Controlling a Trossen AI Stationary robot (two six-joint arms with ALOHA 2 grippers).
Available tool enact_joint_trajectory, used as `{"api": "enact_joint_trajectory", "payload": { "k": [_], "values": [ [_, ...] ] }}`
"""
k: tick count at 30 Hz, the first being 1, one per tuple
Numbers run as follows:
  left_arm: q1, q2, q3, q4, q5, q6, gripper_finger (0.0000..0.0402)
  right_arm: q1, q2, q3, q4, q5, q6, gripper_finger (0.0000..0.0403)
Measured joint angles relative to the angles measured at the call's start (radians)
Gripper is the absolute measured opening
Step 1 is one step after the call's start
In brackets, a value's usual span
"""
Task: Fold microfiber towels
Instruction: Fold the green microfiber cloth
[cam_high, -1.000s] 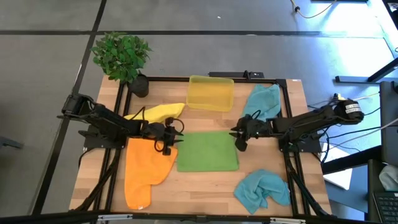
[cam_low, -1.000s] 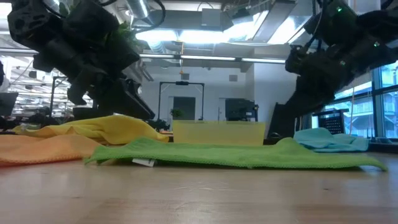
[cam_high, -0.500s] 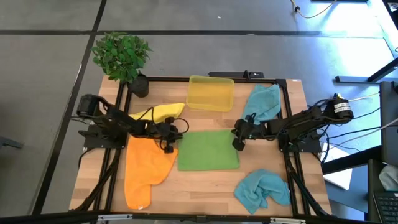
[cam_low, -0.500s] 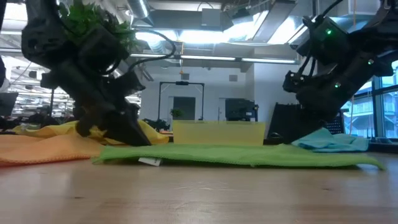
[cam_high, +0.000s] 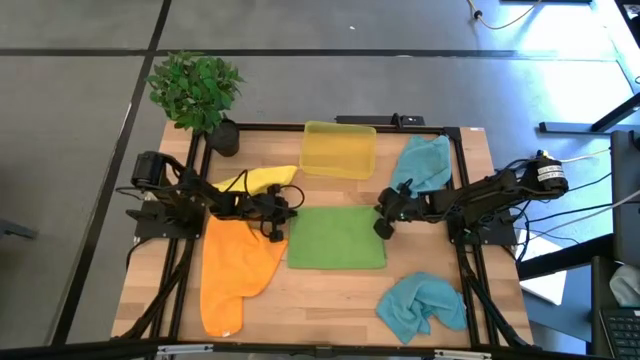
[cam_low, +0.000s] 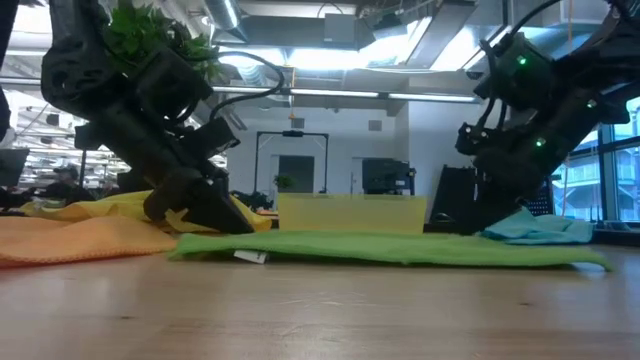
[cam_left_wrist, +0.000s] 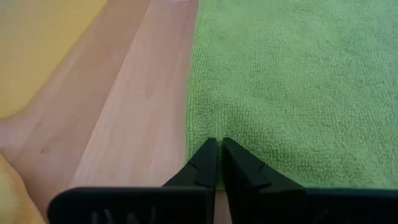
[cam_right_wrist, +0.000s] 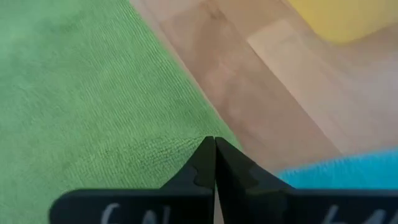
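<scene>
A green towel (cam_high: 335, 238) lies spread flat on the middle of the wooden table (cam_high: 330, 300). My left gripper (cam_high: 281, 216) is down at its far left corner and my right gripper (cam_high: 383, 222) at its far right corner, each shut on the cloth. The left wrist view shows the left gripper (cam_left_wrist: 217, 146) just inside the towel's left edge. The right wrist view shows the right gripper (cam_right_wrist: 213, 144) at the towel's right edge. In the low view the green towel (cam_low: 400, 248) lies low on the table between both arms. My left gripper pinches the green towel just inside its left edge (cam_left_wrist: 202, 134), near the far left corner, between its two fingertips. The fingers slant down from the table's left side. The towel lies flat on the table. My right gripper pinches the green towel at its right edge (cam_right_wrist: 196, 144), near the far right corner, between its two fingertips. The fingers slant down from the table's right side. The cloth puckers a little at the tips and otherwise lies flat on the table.
An orange towel (cam_high: 235, 275) lies left of the green one, with a yellow towel (cam_high: 262, 180) behind it. A yellow plastic bin (cam_high: 339, 149) stands at the far middle. One teal towel (cam_high: 422, 163) lies at the far right, another (cam_high: 420, 305) crumpled at the near right. A potted plant (cam_high: 197, 90) stands at the far left corner.
Both grippers have come down onto the green towel's far corners, tipping further downward, and have shut on the cloth there. The left one has also moved a little toward the towel. The towel still lies flat.
</scene>
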Motion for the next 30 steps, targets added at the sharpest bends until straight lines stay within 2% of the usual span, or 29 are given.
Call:
{"api": "enact_joint_trajectory", "payload": {
  "k": [12, 16, 20, 25, 30],
  "values": [
    [-0.007, -0.080, 0.001, 0.008, 0.004, 0.000, 0.0054, 0.000, -0.011, 0.015, -0.064, 0.000, 0.023, 0.0013],
    [-0.047, -0.106, 0.018, 0.020, 0.079, -0.002, 0.0055, 0.005, -0.041, 0.048, -0.065, 0.000, 0.007, 0.0013],
    [-0.138, -0.087, 0.078, -0.002, 0.130, -0.033, 0.0055, 0.017, -0.060, 0.078, -0.086, 0.000, -0.033, 0.0013],
    [-0.268, -0.034, 0.157, -0.016, 0.073, -0.023, 0.0055, 0.021, -0.058, 0.087, -0.090, -0.021, -0.063, 0.0013],
    [-0.333, 0.018, 0.235, -0.169, -0.001, -0.043, 0.0055, 0.021, -0.051, 0.087, -0.115, -0.053, -0.080, 0.0013]
  ]
}}
